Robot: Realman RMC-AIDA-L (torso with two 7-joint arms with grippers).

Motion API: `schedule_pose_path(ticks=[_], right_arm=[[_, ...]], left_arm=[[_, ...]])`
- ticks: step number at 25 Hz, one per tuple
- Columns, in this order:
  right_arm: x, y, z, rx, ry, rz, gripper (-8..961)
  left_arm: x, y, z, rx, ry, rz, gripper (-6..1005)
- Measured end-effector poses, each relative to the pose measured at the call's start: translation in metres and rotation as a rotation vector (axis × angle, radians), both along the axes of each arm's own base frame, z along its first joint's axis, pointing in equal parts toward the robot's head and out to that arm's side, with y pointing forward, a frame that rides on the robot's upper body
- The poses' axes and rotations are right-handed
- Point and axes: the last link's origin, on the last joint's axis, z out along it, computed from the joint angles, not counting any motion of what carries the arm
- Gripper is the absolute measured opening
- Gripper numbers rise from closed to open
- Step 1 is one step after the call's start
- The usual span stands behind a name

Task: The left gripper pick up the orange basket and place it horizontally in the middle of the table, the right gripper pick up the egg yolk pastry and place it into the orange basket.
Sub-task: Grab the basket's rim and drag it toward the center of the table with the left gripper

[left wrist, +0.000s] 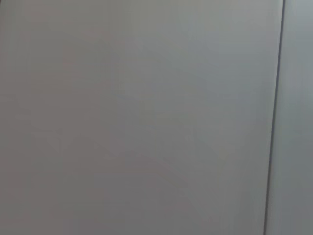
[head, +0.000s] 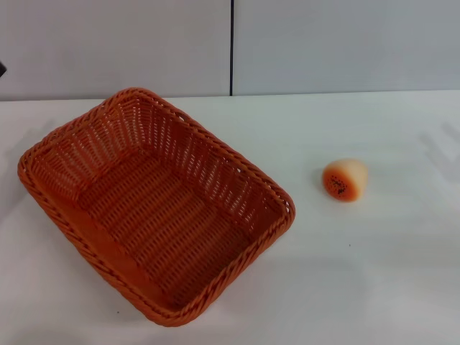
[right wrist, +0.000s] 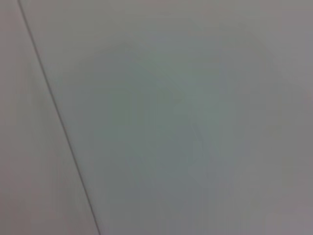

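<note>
Basket and pastry on table, both grippers empty

Basket: the orange basket [head: 154, 205] rests on the table [head: 374, 273] in the left half of the head view. It sits upright with its open side up, and it is turned at an angle, so that one corner points to the upper left of the frame and the opposite corner to the lower centre. Its braided rim and sloped woven walls are intact as far as can be seen. Nothing lies inside it; the woven floor shows bare.

Pastry: the egg yolk pastry [head: 344, 179] lies on the table right of centre in the head view, well apart from the basket and touching nothing else. It is tipped on its side. Its orange face with dark specks is turned toward the lower left of the frame, and the cream part lies toward the upper right.

Grippers: the left gripper and the right gripper hold nothing, but how far their fingers stand apart cannot be told from the three views. The left wrist view shows only a plain grey wall panel [left wrist: 137, 117] with a dark seam near the right edge. The right wrist view shows a similar panel with a slanting seam at the left of the frame.
</note>
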Motion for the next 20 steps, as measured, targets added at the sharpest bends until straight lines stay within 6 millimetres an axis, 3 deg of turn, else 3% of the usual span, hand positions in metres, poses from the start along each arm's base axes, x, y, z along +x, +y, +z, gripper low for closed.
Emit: schedule_pose_path(ticks=[1,4,15,20], right_arm=[[0.000,0.000,0.000,0.001,-0.010,0.003,667],[0.001,-0.003,0.003,0.009,-0.027,0.010,533],[0.001,-0.005,0.004,0.010,-0.024,0.014,295],[0.002,-0.004,0.004,0.004,-0.013,0.002,211]], left_arm=[[-0.001,-0.003,-0.002,0.014,-0.001,-0.003,781],[-0.002,-0.011,-0.008,0.046,-0.019,-0.018,540],[-0.002,-0.015,-0.010,0.070,-0.046,-0.024,300],[-0.006,-0.024,-0.017,0.048,-0.079,-0.005,408]])
